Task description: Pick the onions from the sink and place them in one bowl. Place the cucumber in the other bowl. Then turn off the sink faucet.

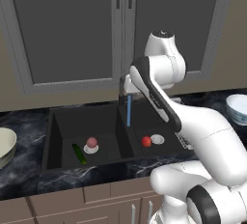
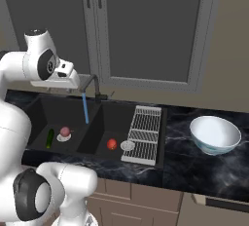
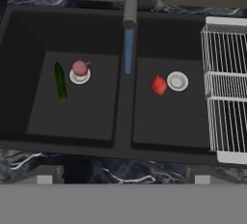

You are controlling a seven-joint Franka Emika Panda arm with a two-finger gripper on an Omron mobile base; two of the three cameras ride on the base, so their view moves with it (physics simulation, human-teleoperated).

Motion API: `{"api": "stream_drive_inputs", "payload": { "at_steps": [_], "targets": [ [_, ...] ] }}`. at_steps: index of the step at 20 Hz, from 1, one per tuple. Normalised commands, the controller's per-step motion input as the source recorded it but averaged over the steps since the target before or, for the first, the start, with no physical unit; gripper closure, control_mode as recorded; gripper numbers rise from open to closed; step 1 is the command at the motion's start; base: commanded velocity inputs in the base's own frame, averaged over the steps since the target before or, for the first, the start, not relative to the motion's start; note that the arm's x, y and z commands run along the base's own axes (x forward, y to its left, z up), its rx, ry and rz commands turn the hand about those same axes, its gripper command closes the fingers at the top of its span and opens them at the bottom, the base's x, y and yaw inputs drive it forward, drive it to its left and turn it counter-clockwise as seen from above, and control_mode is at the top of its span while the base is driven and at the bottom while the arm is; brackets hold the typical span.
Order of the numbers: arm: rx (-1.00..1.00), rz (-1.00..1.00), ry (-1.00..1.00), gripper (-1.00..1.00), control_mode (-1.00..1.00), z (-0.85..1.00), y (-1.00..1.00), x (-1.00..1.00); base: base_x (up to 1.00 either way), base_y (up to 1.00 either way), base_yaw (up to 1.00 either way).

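Water runs as a thin blue stream (image 3: 128, 49) from the dark faucet spout (image 3: 130, 1) at the top centre of your hand view, falling onto the centre divider of the black rectangular double-basin sink (image 3: 120, 136). In the left basin you see the short dark green cucumber (image 3: 60, 81) lying lengthwise near the left of the floor, and just to its right the dull pinkish-red onion (image 3: 79, 67) sitting on top of that basin's round silver drain disc (image 3: 79, 77). In the right basin the bright red-orange tomato (image 3: 158, 85) rests just left of the other silver drain disc (image 3: 177, 81), close to it but whether they touch you cannot tell. A white wire rack (image 3: 226, 88) covers the right edge of the frame. At the bottom, the two tips of your claw (image 3: 123, 175) stand wide apart at either side with nothing between them, high above the dark marbled table (image 3: 96, 170). In the right base view the small white bowl with a pale bluish outside (image 2: 215, 135) sits on the table at the right of the frame, well apart from the sink. In the left base view the wide cream bowl (image 1: 6, 143) shows at the left edge, cut off by the frame.
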Motion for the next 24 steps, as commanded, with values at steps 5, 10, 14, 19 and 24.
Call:
{"api": "stream_drive_inputs", "payload": {
  "at_steps": [5, 10, 14, 19, 24],
  "targets": [
    [0.0, 0.02, 0.01, -1.0, -1.0, -0.18, 0.57, 0.0, 0.0, 0.0, 0.0],
    [0.0, 0.02, 0.02, -1.0, -1.0, -0.29, 0.49, 0.0, 0.0, 0.0, 0.0],
    [0.0, 0.05, 0.02, -1.0, -1.0, -0.37, 0.37, 0.0, 0.0, 0.0, 0.0],
    [0.0, 0.05, 0.08, -1.0, -1.0, -0.38, 0.36, 0.0, 0.0, 0.0, 0.0],
    [0.0, 0.02, 0.11, -1.0, -1.0, -0.36, 0.43, 0.0, 0.0, 0.0, 0.0]
  ]
}}
